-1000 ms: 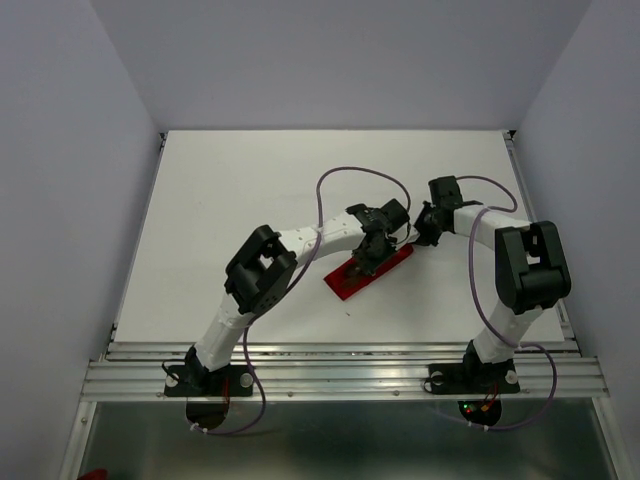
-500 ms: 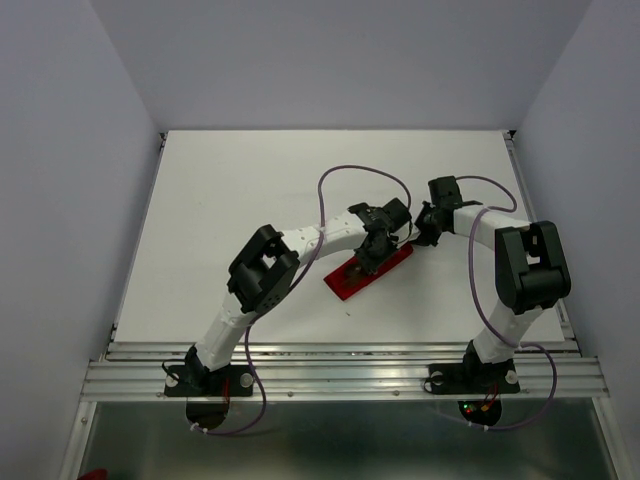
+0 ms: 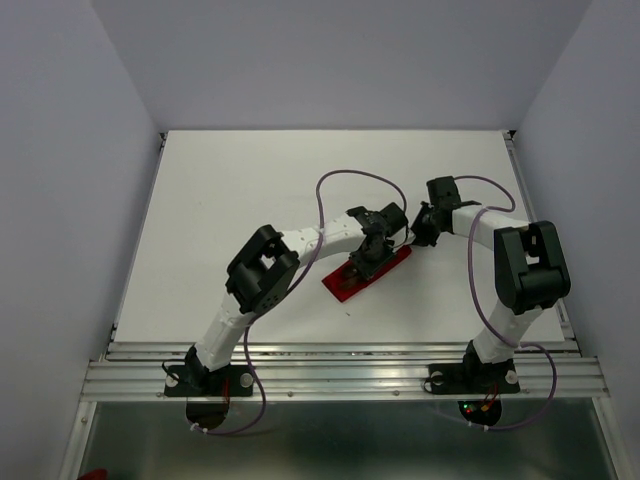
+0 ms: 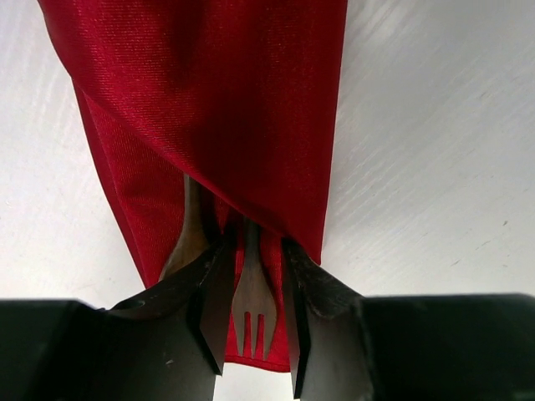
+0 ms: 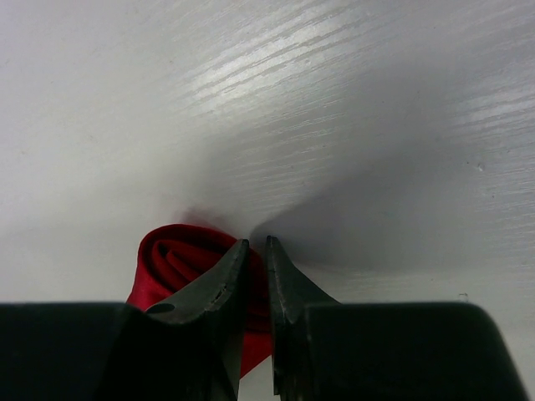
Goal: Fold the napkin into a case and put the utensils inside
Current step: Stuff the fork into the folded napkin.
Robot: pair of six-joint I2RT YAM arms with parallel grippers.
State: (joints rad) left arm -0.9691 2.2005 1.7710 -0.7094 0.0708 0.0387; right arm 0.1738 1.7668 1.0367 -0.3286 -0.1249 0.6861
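The red napkin (image 3: 340,285) lies folded as a narrow case (image 4: 226,109) at the middle of the table. A dark wooden fork (image 4: 253,305) rests on the cloth, its handle tucked under the diagonal fold. A wooden spoon (image 4: 185,242) lies beside it, largely hidden by my finger. My left gripper (image 4: 257,244) hangs low over the case's left half, jaws open to either side of the fork's head with cloth showing in the gaps. My right gripper (image 5: 257,242) sits at the case's far right end (image 3: 412,240), shut on a rolled edge of the cloth (image 5: 171,255).
The white table (image 3: 230,200) is bounded by pale walls at left, right and back. A metal rail (image 3: 340,365) with both arm bases runs along the near edge. Purple cables loop above the two wrists.
My left gripper's jaws have parted, letting go of the fork, which now lies loose between them. My right gripper has kept its hold and place.
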